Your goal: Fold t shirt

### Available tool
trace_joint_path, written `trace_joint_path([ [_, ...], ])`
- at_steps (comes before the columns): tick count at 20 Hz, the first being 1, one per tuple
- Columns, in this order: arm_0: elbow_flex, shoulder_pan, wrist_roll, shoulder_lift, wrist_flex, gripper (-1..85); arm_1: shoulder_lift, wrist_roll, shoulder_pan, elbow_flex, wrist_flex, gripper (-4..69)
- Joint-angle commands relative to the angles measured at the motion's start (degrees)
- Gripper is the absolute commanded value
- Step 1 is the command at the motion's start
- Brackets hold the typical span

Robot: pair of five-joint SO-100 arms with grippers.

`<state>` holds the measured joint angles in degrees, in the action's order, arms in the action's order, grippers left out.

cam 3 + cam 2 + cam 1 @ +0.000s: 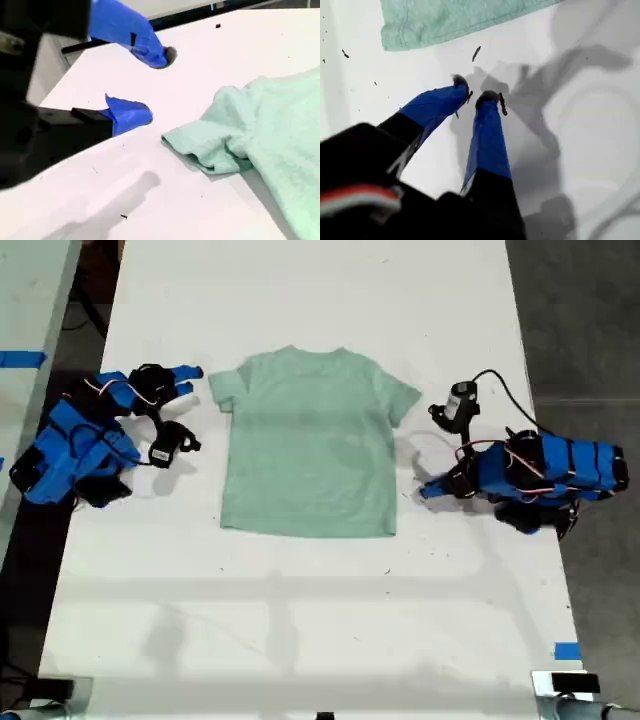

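Observation:
The pale mint t shirt [310, 445] lies flat on the white table [300, 620], neck toward the far edge. My first gripper [426, 490] rests on the table just off the shirt's side at the exterior view's right. Its blue fingers [487, 135] are drawn together with nothing between them, and a shirt corner [450, 20] lies ahead of them. My second gripper [155, 84] is open and empty beside the sleeve [210, 150] at the exterior view's left [192, 382]. Neither gripper touches the cloth.
Both blue arms lie low on the table, one at each side of the exterior view. A black cable [500, 385] loops near the first arm. Blue tape marks [566, 651] sit at the table's edge. Dark floor borders the table on both sides.

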<state>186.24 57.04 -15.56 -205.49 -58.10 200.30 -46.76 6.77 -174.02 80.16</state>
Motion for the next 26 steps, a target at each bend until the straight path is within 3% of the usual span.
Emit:
trace_joint_path([
  [1, 2.3, 0.0, 0.3, -0.4, 0.1, 14.2, 0.5, -0.9, -2.7, -2.6, -0.8, 5.5],
  [17, 2.3, 0.0, 0.3, -0.4, 0.1, 14.2, 0.5, 0.1, -2.3, -2.6, -0.8, 5.1],
  [18, 2.3, 0.0, 0.3, -0.4, 0.1, 14.2, 0.5, 5.3, -1.8, -2.6, -0.8, 5.0],
  [20, 2.3, 0.0, 0.3, -0.4, 0.1, 14.2, 0.5, 25.0, -0.6, -2.6, -0.8, 5.2],
  [21, 2.3, 0.0, 0.3, -0.4, 0.1, 14.2, 0.5, 30.4, -0.6, -2.6, -0.8, 5.5],
  [22, 2.3, 0.0, 0.3, -0.4, 0.1, 14.2, 0.7, 33.7, -1.2, -2.5, -1.1, 12.9],
  [23, 2.3, 0.0, 0.3, -0.4, 0.1, 14.2, 0.7, 28.0, -4.0, -1.4, -1.8, 19.5],
  [24, 2.3, 0.0, 0.3, -0.4, 0.1, 14.2, 0.7, 23.8, -3.3, 0.7, -3.4, 4.3],
  [25, 2.3, 0.0, 0.3, -0.4, 0.1, 14.2, 0.7, 22.1, 0.9, 2.7, -7.2, 7.6],
  [26, 2.3, -0.1, 0.3, -0.4, 0.1, 14.2, 0.4, 20.8, 4.5, 7.0, -7.8, 1.9],
])
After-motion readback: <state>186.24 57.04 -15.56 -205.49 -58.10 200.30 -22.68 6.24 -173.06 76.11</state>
